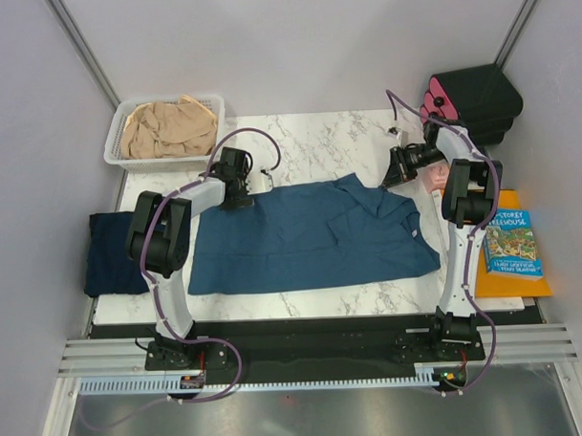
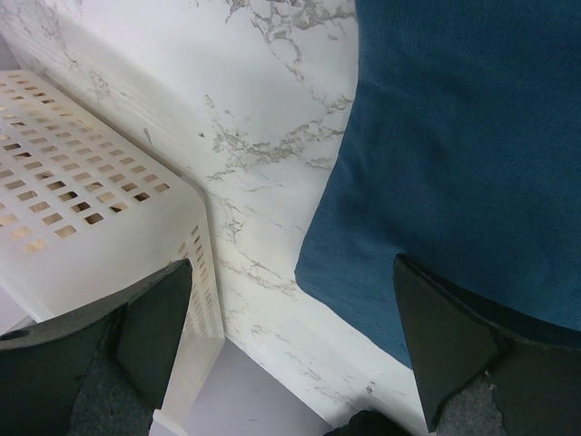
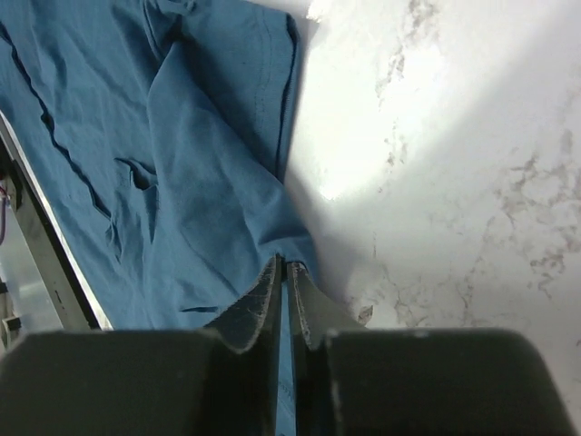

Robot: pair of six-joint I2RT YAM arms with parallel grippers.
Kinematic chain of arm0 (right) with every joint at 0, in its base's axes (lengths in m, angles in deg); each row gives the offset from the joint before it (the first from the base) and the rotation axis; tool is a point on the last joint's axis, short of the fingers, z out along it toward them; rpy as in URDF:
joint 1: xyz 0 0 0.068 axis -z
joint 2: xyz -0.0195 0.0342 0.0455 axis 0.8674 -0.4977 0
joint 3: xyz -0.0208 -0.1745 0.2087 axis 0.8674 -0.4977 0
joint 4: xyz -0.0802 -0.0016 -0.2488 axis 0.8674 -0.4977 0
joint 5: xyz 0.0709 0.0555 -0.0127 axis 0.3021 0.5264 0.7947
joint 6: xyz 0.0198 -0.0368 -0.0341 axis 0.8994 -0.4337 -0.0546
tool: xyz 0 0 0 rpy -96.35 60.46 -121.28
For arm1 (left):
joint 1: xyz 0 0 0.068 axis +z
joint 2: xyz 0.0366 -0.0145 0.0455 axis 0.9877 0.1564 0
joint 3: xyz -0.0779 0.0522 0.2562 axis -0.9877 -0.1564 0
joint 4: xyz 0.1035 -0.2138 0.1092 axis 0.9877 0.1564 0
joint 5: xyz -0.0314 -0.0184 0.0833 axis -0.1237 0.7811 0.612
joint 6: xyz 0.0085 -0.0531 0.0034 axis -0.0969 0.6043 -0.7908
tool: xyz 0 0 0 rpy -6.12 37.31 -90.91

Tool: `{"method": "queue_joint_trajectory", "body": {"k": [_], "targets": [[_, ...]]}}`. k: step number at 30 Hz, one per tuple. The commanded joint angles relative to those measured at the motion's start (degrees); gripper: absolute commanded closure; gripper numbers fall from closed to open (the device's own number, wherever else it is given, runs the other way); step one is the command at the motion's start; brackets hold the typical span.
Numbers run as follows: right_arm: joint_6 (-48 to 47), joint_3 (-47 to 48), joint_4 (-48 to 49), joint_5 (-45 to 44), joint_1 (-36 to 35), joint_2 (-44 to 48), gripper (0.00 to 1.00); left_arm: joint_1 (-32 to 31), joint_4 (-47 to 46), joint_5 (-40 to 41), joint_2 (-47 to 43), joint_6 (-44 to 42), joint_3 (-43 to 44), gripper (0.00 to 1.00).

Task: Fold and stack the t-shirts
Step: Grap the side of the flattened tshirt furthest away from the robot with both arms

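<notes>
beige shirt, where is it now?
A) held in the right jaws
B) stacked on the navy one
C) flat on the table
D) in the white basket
D: the beige shirt lies bunched inside the white basket at the far left corner, apart from the teal shirt spread on the table and the navy shirt at the left edge.

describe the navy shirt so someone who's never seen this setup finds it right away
Find the white marble table, then look along its left edge. The navy t-shirt lies there as a compact, dark bundle. It is far darker than the teal t-shirt spread across the middle, and unlike the beige t-shirt it is not in the white basket.
</notes>
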Motion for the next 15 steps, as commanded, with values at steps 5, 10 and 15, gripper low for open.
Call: {"method": "queue_joint_trajectory", "body": {"k": [5, 10, 15], "targets": [[-1.26, -1.03, 1.85, 2.50, -2.30, 3.39, 1.00, -1.03, 1.99, -2.11, 1.42, -0.62, -0.62, 0.01], [-2.23, -3.75, 3.35, 0.83, -3.53, 9.36, 1.00, -1.11, 1.99, -2.20, 1.51, -0.45, -0.62, 0.01], [-2.84, -3.75, 3.17, 0.74, -3.97, 13.75, 1.00, -1.11, 1.90, -2.46, 1.77, -0.10, -0.53, 0.01]]}}
